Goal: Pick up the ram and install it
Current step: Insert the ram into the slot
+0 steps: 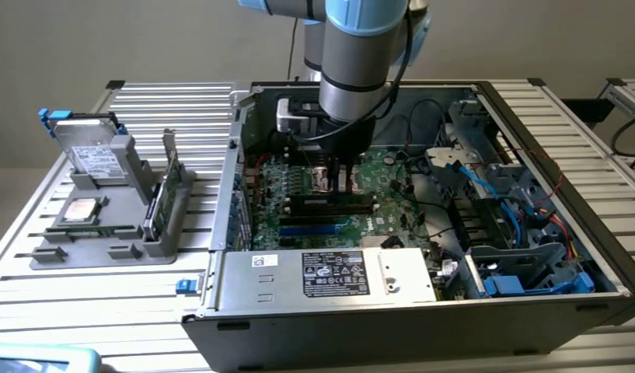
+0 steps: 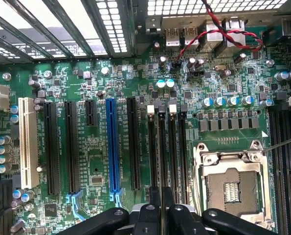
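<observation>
Ram (image 2: 162, 161) inside the pincer (image 2: 162, 196), just above the black memory slots (image 2: 183, 147).

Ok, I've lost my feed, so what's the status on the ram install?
Pincer shut, low over the slots beside the socket. Ram in it: can't tell. Wires clear of the slots.

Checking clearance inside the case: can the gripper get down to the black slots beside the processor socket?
Probably yes: the gripper hangs right over the slots, which look empty, and the red-black wires lie well clear.
</observation>
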`<action>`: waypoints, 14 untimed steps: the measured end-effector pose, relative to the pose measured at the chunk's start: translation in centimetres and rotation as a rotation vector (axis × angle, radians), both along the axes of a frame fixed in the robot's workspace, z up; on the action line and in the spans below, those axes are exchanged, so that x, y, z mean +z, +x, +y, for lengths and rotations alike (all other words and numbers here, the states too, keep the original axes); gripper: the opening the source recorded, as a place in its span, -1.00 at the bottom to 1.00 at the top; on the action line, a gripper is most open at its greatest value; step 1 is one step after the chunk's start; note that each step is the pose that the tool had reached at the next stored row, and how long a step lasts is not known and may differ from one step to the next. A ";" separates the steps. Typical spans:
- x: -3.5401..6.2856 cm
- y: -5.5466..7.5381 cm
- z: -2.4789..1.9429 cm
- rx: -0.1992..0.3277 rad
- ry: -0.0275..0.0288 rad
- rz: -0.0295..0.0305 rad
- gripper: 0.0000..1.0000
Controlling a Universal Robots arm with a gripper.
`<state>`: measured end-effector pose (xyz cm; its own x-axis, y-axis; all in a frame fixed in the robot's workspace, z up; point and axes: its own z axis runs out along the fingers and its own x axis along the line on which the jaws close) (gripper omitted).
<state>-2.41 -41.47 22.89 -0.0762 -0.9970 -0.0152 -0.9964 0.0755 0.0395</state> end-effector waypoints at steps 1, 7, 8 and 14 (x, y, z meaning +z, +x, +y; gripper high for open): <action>0.00 0.0 -0.02 0.000 0.0000 0.0000 -0.73; 0.01 0.0 -0.27 0.000 -0.0001 0.0001 -0.73; 0.01 0.0 -0.27 0.000 -0.0001 0.0001 -0.73; -0.08 0.0 -0.28 0.000 -0.0003 0.0001 -0.73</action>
<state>-2.41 -41.74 22.81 -0.0761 -0.9970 -0.0149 -0.9964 0.0755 0.0396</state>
